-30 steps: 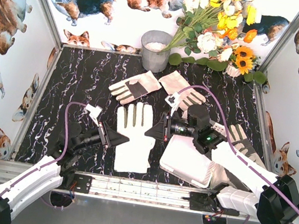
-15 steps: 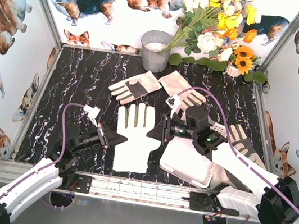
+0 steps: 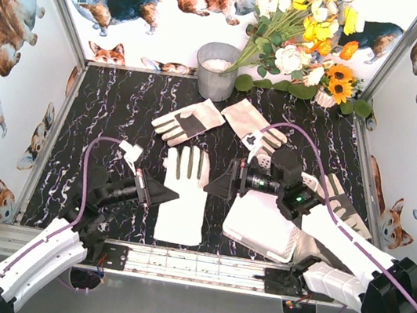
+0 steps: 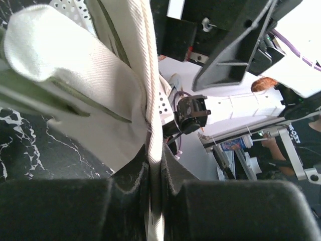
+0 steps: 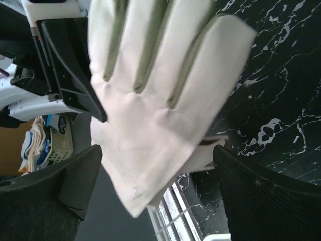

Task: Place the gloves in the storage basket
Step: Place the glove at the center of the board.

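Glove (image 3: 183,200) at table centre is showing its plain white side, fingers pointing toward the back wall and cuff toward the arms. Left gripper (image 3: 176,193) is biting its left edge, and the left wrist view is showing the pads (image 4: 125,188) pressed tight together with a ridge of white fabric running up between them. Right gripper (image 3: 216,183) is hovering just beside the glove's right edge, its fingers (image 5: 50,196) standing spread wide and gripping nothing, while its camera is looking straight at the glove's pale back between them. Storage basket (image 3: 261,227) is sitting just right of the glove, partly under the right arm. Farther back on the black marbled table (image 3: 113,110), a patched glove (image 3: 188,122) is lying palm up with a neighbouring glove (image 3: 252,122) just beside it. A fourth glove (image 3: 342,200) is peeking out from behind the right arm near the right wall. Grey bucket (image 3: 216,70) and flowers (image 3: 307,37) are standing against the back wall.
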Available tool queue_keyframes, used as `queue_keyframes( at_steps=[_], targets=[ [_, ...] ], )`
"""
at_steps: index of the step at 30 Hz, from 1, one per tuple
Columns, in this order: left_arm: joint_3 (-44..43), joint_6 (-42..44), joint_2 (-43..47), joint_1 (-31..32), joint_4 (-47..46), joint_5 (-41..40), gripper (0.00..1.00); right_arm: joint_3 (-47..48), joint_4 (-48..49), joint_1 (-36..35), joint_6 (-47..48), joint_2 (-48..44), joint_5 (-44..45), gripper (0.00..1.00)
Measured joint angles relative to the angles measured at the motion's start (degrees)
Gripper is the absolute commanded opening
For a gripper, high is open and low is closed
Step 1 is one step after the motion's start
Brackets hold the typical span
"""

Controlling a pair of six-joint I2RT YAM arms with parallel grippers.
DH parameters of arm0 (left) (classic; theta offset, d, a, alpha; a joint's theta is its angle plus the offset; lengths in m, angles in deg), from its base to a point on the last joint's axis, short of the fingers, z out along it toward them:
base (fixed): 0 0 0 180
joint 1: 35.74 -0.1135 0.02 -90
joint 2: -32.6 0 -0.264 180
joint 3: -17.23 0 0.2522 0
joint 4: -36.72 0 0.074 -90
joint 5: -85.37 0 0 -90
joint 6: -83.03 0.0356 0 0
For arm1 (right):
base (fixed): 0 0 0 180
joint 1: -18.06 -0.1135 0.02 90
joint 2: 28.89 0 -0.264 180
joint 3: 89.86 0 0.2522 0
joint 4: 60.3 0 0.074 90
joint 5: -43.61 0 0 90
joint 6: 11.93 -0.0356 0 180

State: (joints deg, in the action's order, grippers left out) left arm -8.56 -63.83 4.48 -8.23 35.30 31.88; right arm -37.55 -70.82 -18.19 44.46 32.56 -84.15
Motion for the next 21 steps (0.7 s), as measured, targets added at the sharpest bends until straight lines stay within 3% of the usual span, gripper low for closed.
queue_keyframes(
  at_steps=[11,16,21],
  targets=[
    [-6.7,2.5,1.1,0.0,5.4,1.2,0.00,-2.7,6.3,3.4,-5.0,0.1,-5.9,1.00],
    [-8.7,3.9,-0.1,0.0,9.2,-3.7,0.00,-3.8,8.1,3.4,-6.9,0.8,-7.1,0.99],
    [-9.2,5.1,-7.7,0.0,12.4,-9.8,0.00,-3.8,7.0,3.4,-7.4,2.6,-5.2,0.96]
  ],
)
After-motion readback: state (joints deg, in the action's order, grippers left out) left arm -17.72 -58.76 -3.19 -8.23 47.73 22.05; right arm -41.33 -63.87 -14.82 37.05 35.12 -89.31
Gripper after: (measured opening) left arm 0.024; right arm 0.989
